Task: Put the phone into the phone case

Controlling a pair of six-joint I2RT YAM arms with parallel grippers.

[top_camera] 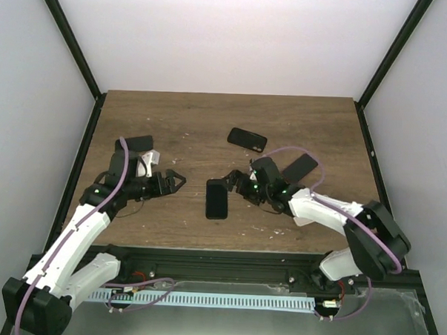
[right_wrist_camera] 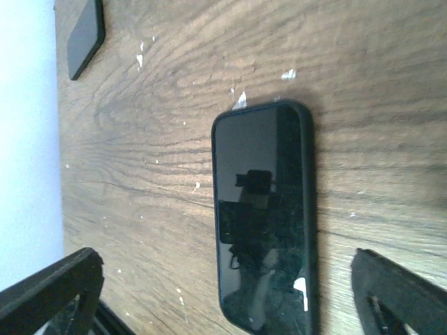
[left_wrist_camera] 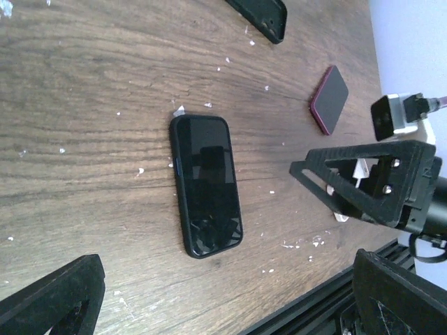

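Seemingly the phone (right_wrist_camera: 262, 209) already sits in the phone case (right_wrist_camera: 308, 230), flat at mid-table, though whether its corners are seated is hard to judge. The left gripper (top_camera: 177, 182) and right gripper (top_camera: 234, 185) flank it, jaws apart, empty. The right one should lift straight clear without nudging it. The wooden table (top_camera: 174, 113) is white-flecked, with white walls around.

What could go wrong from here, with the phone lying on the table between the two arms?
1. The right fingers stand wide open close beside the phone; a careless pull back could drag or turn it.
2. The case around it may not be fully snapped on; its corners are too dark to judge.
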